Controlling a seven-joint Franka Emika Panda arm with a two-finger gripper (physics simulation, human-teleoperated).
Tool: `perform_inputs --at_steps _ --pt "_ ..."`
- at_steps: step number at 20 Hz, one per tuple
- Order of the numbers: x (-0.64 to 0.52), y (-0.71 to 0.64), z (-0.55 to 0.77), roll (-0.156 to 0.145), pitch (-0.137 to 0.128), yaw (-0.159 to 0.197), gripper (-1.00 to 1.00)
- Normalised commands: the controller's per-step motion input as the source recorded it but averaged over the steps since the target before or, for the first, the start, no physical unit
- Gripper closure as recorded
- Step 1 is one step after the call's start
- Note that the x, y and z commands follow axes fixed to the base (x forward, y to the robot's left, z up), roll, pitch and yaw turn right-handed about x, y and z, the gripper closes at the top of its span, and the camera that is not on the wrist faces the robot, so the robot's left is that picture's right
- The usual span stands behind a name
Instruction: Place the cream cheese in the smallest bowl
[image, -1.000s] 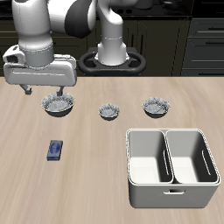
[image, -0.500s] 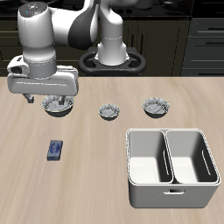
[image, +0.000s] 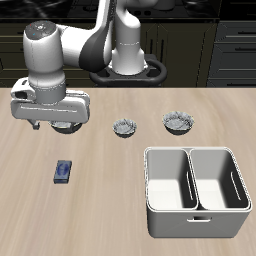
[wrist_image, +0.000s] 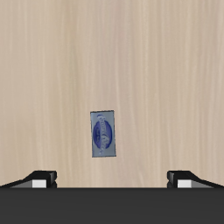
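Gripper (image: 52, 124): fingers spread wide, nothing between them, no contact w/ any object. In wrist view both fingertips (wrist_image: 40, 178) show well apart, w/ bare table (wrist_image: 112, 61) between them. Gripper hangs above the table, clear of the surface.

Landmark for all positions: cream cheese (image: 64, 171).

Cream cheese: small flat dark blue box w/ lighter label, lying flat on the table, label side up. It sits nearer the table's front edge than the gripper. In wrist view the box (wrist_image: 104, 134) shows between the two finger lines but ahead of them, not inside the grasp; long axis approx. parallel to the wood grain.

Smallest bowl (image: 125, 127): speckled, scalloped rim, upright, farther back than the cream cheese and well apart from it. Middle one of the bowl row.

Other items:
- Wider bowl (image: 178, 122): same pattern, beyond the smallest bowl as counted from the cream cheese; well apart.
- Third bowl (image: 70, 128): mostly hidden by the gripper body; only a dark patch shows below it. Farther back than the cream cheese.
- White double bin (image: 196, 190): two compartments, well apart from the cream cheese, near the table's front edge.

Obstructions: table between cream cheese and smallest bowl shows bare wood. Bin does not lie on that line.
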Motion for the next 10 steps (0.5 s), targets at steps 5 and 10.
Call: perform_inputs --at_steps 5,10 --pt "0.02 -0.04 -0.34 -0.016 0.023 -0.016 -1.0" --pt "0.07 -0.03 -0.29 -0.008 0.031 -0.001 -1.0"
